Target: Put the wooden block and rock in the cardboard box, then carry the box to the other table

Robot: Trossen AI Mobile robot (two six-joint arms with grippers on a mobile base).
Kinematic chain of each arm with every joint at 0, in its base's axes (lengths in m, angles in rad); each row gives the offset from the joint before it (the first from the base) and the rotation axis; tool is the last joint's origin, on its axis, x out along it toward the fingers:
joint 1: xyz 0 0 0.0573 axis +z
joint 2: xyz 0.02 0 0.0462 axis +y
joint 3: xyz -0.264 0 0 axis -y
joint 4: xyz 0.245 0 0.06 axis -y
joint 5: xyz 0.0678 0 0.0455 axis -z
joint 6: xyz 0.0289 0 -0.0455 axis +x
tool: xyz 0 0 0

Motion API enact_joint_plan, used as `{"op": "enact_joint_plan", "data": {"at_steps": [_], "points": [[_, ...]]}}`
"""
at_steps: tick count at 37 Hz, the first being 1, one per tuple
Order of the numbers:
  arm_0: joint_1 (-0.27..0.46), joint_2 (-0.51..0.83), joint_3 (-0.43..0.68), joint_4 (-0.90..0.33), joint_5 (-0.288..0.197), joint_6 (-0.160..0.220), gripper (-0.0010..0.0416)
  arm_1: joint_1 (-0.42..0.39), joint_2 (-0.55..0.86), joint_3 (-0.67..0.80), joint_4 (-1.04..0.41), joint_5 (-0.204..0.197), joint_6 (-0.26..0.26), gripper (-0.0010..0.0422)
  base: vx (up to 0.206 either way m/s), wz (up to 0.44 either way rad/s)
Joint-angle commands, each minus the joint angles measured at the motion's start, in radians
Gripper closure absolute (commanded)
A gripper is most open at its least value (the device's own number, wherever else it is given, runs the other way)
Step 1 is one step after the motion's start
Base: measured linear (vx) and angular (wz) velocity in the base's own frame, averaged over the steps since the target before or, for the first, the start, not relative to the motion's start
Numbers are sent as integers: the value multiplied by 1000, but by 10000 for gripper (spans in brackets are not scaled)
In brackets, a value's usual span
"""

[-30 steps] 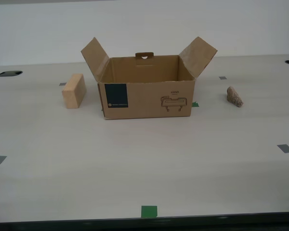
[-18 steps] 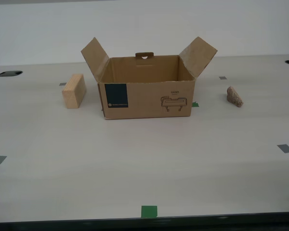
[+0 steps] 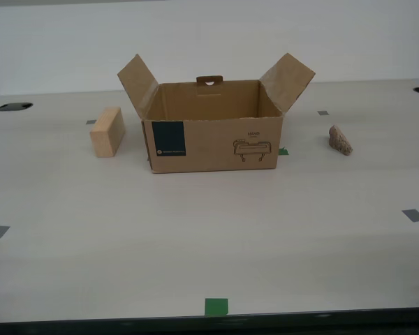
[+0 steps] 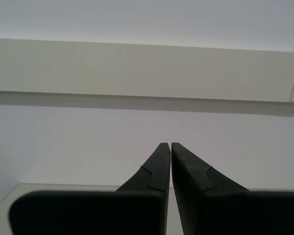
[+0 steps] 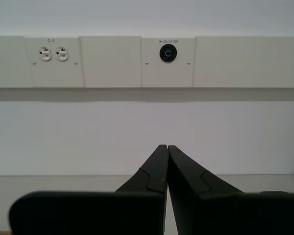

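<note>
The cardboard box stood open near the middle of the pale worktop, a brown corrugated carton with its two side flaps angled up and outward and a tab with a cut-out handle rising from its far wall. Its near face carried a dark blue label toward the exterior view's left and a small printed line drawing toward the exterior view's right. The wooden block, a smooth pale tan brick, stood on the worktop just beside the box on the exterior view's left, apart from it. The rock, a rough brownish-grey lump tapering upward, lay well apart from the box on the exterior view's right. Grey tape squares and a green tape mark dotted the surface.

My first claw was pressed together, fingertips meeting, pointed at a white wall with a socket panel. My second claw was likewise pressed together, facing a plain wall.
</note>
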Motion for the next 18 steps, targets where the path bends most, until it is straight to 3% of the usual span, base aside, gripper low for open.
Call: {"op": "enact_joint_plan", "data": {"at_steps": [1, 18], "points": [[0, 0, 1, 3, -2, 0, 406, -1, 0, 5, -6, -1, -2, 412, 0, 0], [0, -52, 6, -38, -2, 0, 406, -2, 0, 107, -267, -1, -1, 412, 0, 0]]}}
